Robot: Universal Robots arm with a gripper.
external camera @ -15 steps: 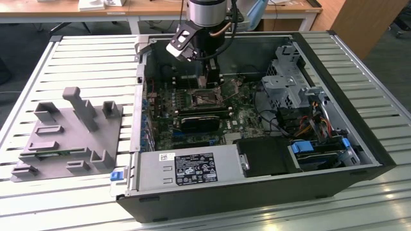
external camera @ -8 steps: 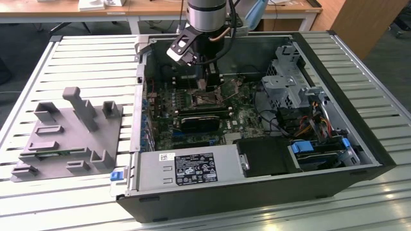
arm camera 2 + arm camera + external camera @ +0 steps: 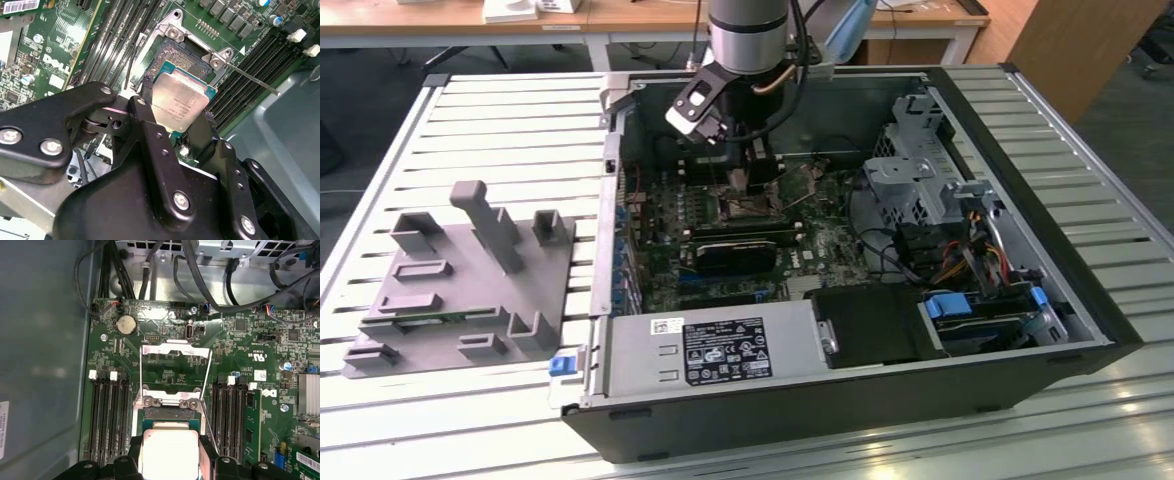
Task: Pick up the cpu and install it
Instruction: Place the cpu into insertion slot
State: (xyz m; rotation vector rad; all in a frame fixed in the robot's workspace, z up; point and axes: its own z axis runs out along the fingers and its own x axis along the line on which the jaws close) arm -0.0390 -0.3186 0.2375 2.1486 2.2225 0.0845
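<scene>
In both wrist views the cpu (image 3: 181, 102) (image 3: 168, 450), a flat silvery square chip, sits between my black fingers (image 3: 145, 120). My gripper (image 3: 175, 117) (image 3: 169, 461) is shut on its two opposite edges. The chip hangs close over the dark motherboard socket (image 3: 172, 59) (image 3: 170, 414) and covers part of it. Whether it touches the socket I cannot tell. The socket's metal frame (image 3: 175, 352) is swung open, and its thin lever (image 3: 255, 80) sticks out to one side. In the exterior view my gripper (image 3: 744, 182) reaches down into the open computer case, right above the socket (image 3: 750, 210).
A grey tray (image 3: 460, 280) with upright holders lies on the slatted table at the exterior view's left. Inside the case (image 3: 1067, 300) are a power supply (image 3: 707, 350), a drive cage (image 3: 921, 170) and cable bundles (image 3: 961, 250). Memory slots (image 3: 107, 415) (image 3: 231, 415) flank the socket.
</scene>
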